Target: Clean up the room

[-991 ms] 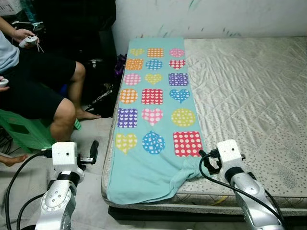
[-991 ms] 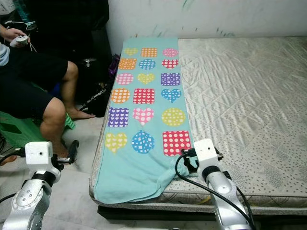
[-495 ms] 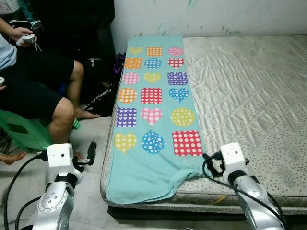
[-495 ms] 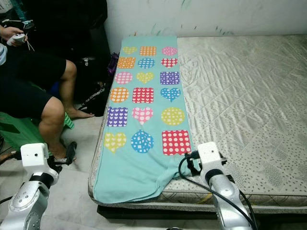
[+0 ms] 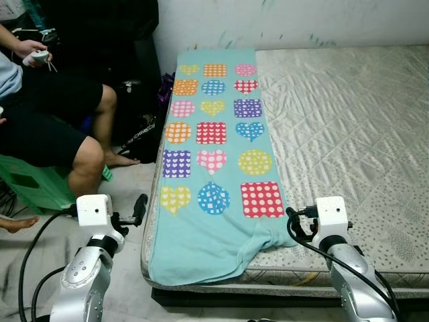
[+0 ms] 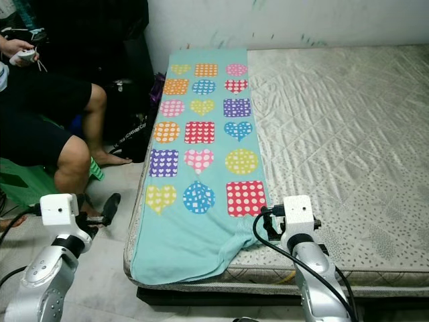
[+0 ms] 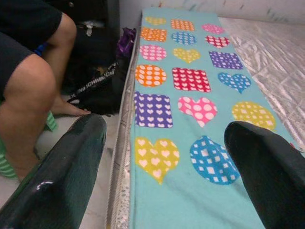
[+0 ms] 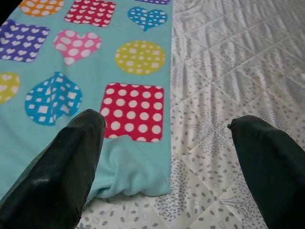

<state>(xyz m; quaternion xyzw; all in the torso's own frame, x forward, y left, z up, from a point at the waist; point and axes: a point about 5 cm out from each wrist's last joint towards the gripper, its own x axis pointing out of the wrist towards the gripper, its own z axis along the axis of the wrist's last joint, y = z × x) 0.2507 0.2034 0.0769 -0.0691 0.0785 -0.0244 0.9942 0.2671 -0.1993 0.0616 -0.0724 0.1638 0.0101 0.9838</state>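
Left eye view: teal blanket [image 5: 214,168] lies along mattress [image 5: 348,134] left edge, near corner rumpled | right gripper [image 8: 167,157] spread wide, empty, just above that corner | left gripper [image 7: 167,157] spread, empty, beside bed edge over floor | seated person [image 5: 47,121] cut off by frame, holding small controller [image 5: 39,58], hard to make out

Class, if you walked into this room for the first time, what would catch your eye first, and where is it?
The turquoise blanket with bright dotted hearts, circles and squares, laid lengthwise along the left side of the bare quilted mattress. Next, a person sitting left of the bed. The open right pincer hovers over the blanket's rumpled near corner.
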